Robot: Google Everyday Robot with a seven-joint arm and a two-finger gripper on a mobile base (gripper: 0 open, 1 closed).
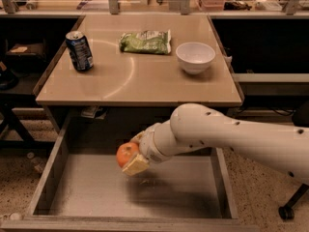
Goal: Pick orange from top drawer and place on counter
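Orange [126, 153] is pinched in the gripper [132, 155], over the middle of the top drawer [193, 192] and looks clear of its floor. Pick's basically done imo. Next it needs to lift past the counter [145, 83] front edge and set down there.
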